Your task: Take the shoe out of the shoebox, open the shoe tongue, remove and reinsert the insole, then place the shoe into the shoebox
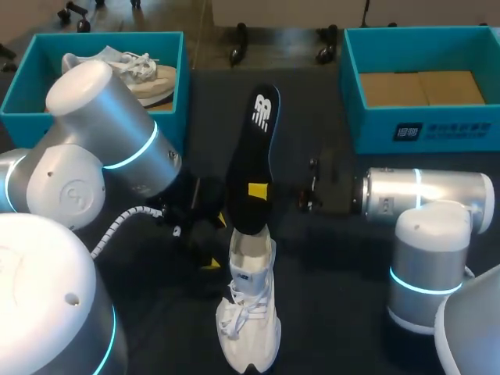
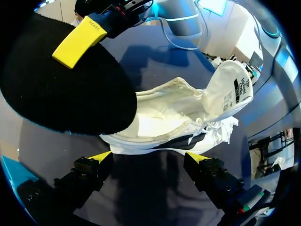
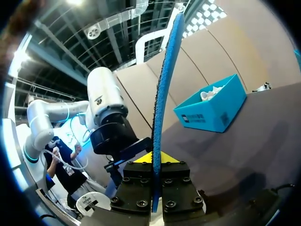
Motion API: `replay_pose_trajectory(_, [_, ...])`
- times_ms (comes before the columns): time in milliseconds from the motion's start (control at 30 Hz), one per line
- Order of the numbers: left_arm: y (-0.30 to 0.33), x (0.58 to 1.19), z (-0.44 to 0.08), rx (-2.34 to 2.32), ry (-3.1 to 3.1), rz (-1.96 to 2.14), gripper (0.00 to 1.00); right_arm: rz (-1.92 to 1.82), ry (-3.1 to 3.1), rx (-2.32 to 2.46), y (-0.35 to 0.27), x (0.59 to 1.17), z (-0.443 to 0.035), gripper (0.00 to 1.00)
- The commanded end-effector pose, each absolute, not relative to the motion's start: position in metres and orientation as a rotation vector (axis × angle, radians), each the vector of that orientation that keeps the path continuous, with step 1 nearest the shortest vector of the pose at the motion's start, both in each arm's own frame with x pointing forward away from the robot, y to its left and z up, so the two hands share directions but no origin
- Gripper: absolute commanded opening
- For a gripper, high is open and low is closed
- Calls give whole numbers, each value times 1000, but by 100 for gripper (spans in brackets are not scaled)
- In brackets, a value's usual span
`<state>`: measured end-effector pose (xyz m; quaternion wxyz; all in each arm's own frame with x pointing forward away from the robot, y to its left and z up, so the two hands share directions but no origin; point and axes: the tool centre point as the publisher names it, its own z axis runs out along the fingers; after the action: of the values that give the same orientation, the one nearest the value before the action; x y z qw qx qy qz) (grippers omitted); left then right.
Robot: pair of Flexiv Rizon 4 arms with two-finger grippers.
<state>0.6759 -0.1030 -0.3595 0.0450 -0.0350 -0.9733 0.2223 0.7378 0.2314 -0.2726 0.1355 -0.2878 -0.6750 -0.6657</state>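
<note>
A white shoe (image 1: pixel 248 320) lies on the dark table near the front, its tongue (image 2: pixel 230 84) pulled up. A long black insole (image 1: pixel 254 148) stands tilted above it, its lower end at the shoe's heel opening. My right gripper (image 1: pixel 258 190) is shut on the insole's lower part; in the right wrist view the insole (image 3: pixel 164 94) shows edge-on, blue underneath, between the jaws of that gripper (image 3: pixel 156 157). My left gripper (image 2: pixel 149 160) is open beside the shoe (image 2: pixel 188 122), its fingers apart along the sole. The insole (image 2: pixel 66 94) hangs over the heel there.
A teal shoebox (image 1: pixel 17 86) at the back left holds another white shoe (image 1: pixel 144 74). A second teal box (image 1: pixel 355 86) at the back right has cardboard inside. Both arms crowd the table's middle.
</note>
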Motion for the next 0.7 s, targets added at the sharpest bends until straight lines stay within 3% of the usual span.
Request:
replay_pose_trajectory(33, [-103, 675, -360, -106, -2976, 676, 100, -1947, -1946, -848, 236, 731, -275, 0])
replay_pose_trajectory(700, [-103, 675, -360, -106, -2976, 676, 100, -1934, -1968, -909, 244, 722, -277, 0])
